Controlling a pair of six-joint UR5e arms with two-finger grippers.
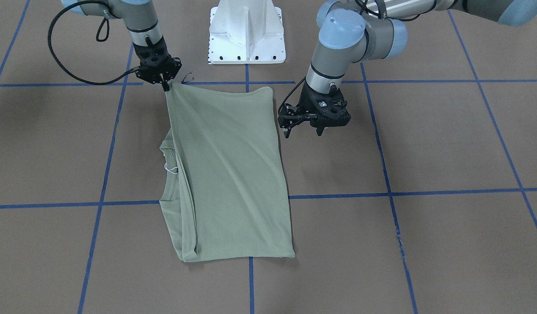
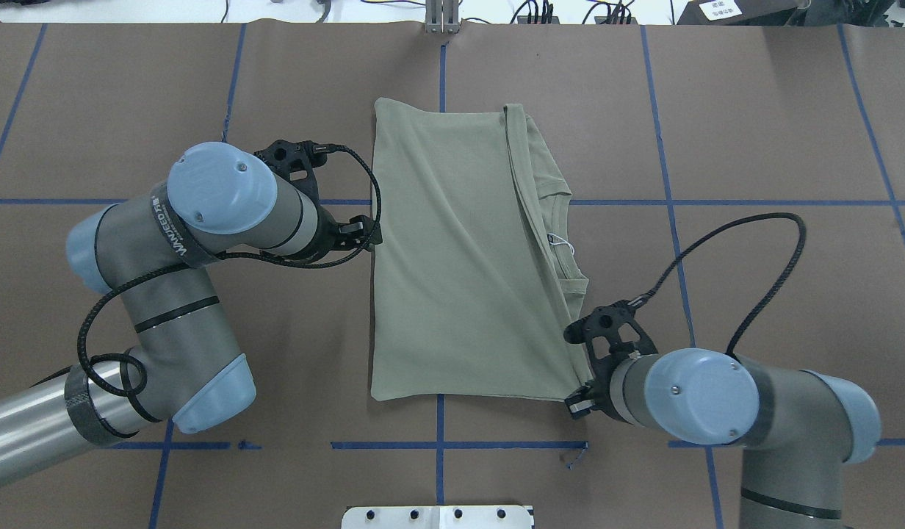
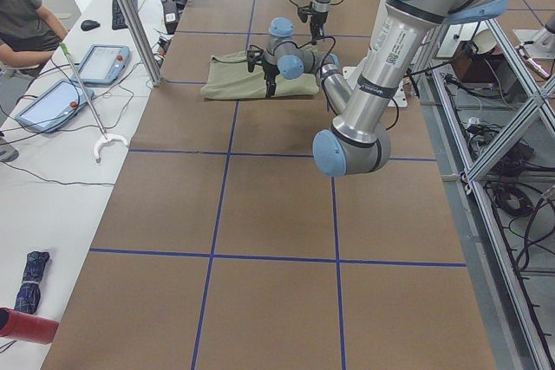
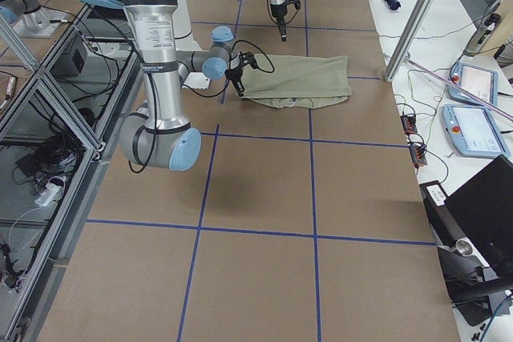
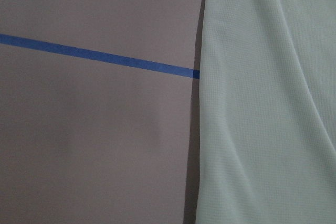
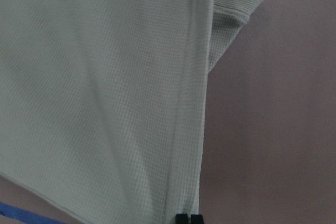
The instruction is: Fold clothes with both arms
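Your shirt [image 1: 233,174] lies on the table [image 1: 425,144] just before the pedestal [image 1: 246,30], its long axis running away from it. The right pincer [image 1: 166,86] is clenched on one pedestal-side corner; the left pincer [image 1: 303,131], released, hangs just beside the middle of the opposite long edge.

— How does the shirt lie?
— The pale green shirt [image 1: 233,174] lies folded lengthwise on the table [image 1: 425,144], and its ribbed neck [image 1: 166,152] peeks out along one side.
— And the arms?
— The right gripper [image 1: 166,85] pinches one corner, drawn up to a point. The left gripper [image 1: 303,131] hangs with its fingers parted, just beside the opposite edge.
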